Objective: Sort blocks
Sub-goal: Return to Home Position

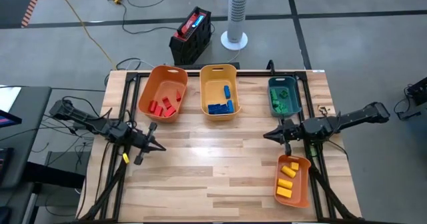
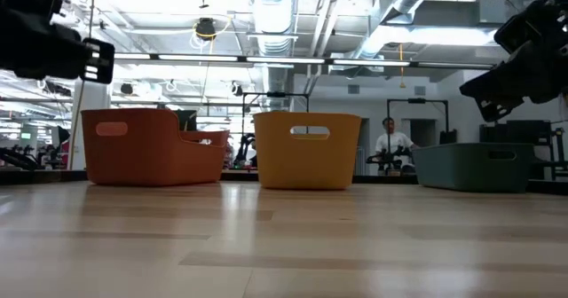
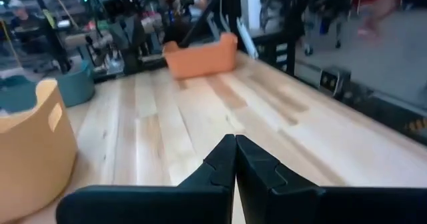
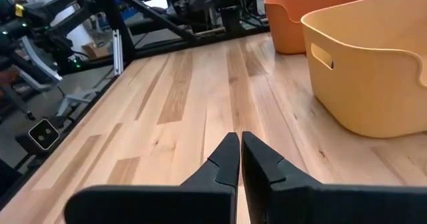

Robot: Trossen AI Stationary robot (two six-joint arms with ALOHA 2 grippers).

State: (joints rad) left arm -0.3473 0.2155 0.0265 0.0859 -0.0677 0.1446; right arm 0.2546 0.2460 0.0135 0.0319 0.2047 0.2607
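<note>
The jaws of the left gripper (image 3: 235,144) are pressed together tip to tip, and nothing is pinched between them. It is held clear of the wood near the left edge of the table (image 1: 213,167). The jaws of the right gripper (image 4: 239,141) are likewise closed on each other and empty. This gripper is held near the table's right edge, facing the left one across bare boards.

Beyond the grippers, three bins are lined up along the far edge. Red blocks (image 1: 163,107) are held in the orange bin (image 1: 167,71), blue blocks (image 1: 220,107) in the yellow bin (image 1: 219,68), and green blocks (image 1: 283,104) in the teal bin (image 1: 283,81). Yellow blocks (image 1: 287,179) are gathered in a second orange bin (image 1: 306,184) at the near right corner.
</note>
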